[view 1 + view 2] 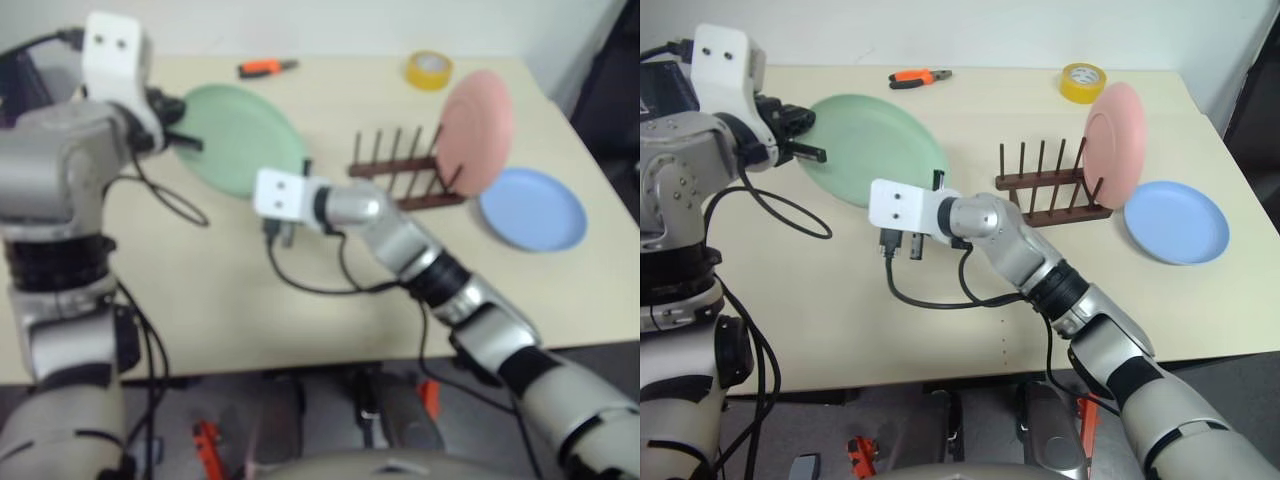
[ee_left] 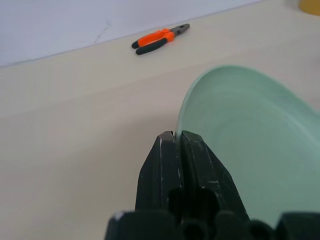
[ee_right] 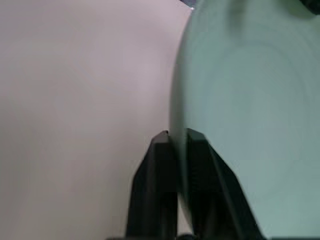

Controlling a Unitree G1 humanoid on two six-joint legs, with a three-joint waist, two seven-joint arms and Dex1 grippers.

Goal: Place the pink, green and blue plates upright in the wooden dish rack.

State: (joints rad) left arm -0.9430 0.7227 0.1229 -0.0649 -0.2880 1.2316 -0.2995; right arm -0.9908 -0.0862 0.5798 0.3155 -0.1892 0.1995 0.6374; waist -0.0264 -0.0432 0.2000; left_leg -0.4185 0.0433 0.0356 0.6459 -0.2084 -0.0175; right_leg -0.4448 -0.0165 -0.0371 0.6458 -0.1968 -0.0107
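Above the beige counter (image 1: 890, 320), toward its back left, I have the green plate (image 1: 875, 145) lifted and tilted, pinched at two points on its rim. My left pincer (image 2: 178, 136) is clamped on the edge at the plate's left side, fingers nearly together with only the thin rim between them. My right pincer (image 3: 177, 135) is closed on the rim at the plate's near right side, just beside the wooden dish rack (image 1: 1052, 190). I see the pink plate (image 1: 1115, 140) standing upright at the rack's right end, among the pegs. To the right of the rack the blue plate (image 1: 1175, 222) lies flat on the counter, close to the rack. Farther back lie orange-handled pliers (image 1: 918, 77) and a yellow tape roll (image 1: 1083, 81), well apart from each other.
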